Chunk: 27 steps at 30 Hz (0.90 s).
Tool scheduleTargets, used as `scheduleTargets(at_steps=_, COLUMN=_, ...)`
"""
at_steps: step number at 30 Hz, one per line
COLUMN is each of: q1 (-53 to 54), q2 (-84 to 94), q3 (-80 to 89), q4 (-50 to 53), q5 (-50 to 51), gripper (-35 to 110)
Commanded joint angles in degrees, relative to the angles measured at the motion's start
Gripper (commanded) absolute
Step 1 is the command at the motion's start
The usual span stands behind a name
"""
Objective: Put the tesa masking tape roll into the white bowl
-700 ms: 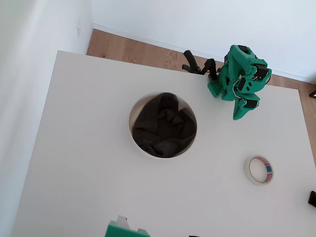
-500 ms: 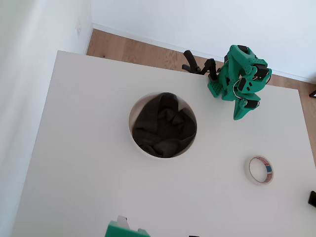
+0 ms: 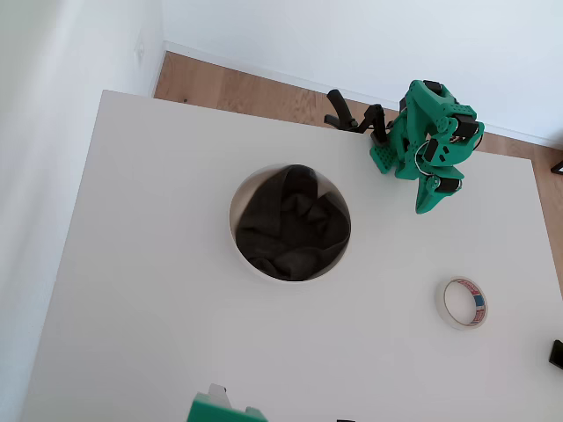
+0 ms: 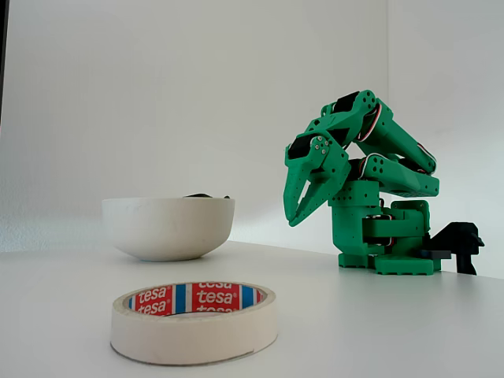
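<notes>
The tesa masking tape roll (image 3: 463, 302) (image 4: 194, 321) lies flat on the white table at the right in the overhead view, its red-and-blue label showing inside the ring. The white bowl (image 3: 240, 251) (image 4: 168, 227) sits mid-table with dark cloth inside. My green gripper (image 3: 432, 200) (image 4: 296, 216) hangs folded near the arm's base at the far edge, fingers pointing down and together, holding nothing. It is well clear of both the tape and the bowl.
A black clamp (image 3: 352, 114) (image 4: 459, 244) holds the arm's base at the table's far edge. A green block (image 3: 220, 410) pokes in at the near edge. A dark object (image 3: 556, 353) sits at the right edge.
</notes>
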Motion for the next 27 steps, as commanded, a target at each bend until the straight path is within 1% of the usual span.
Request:
scheduleTargets(at_steps=1, q1=-0.5, q2=0.5, q3=-0.1, q4=0.2, q5=0.4, gripper=-8)
scheduleTargets(at_steps=6, q1=3.5, q2=0.4, q3=-2.8, q4=-1.3, q5=2.5, gripper=-8)
scheduleTargets(at_steps=12, q1=1.9, q2=-0.1, q3=-10.0, q4=-2.4, q5=3.2, gripper=-8)
scheduleTargets(at_steps=14, q1=1.6, q2=-5.4, q3=-14.3, q4=-3.6, q5=3.3, gripper=-8)
scheduleTargets(at_steps=19, q1=2.9, q2=-28.4, q3=-27.8, q4=-6.2, q5=2.9, gripper=-8)
scheduleTargets(at_steps=24, q1=2.3, q2=-32.8, q3=-33.6, q4=-10.6, q5=3.0, gripper=-8)
scheduleTargets(at_steps=27, q1=0.0, q2=-44.9, q3=-45.4, q4=-6.4, q5=3.3, gripper=-8)
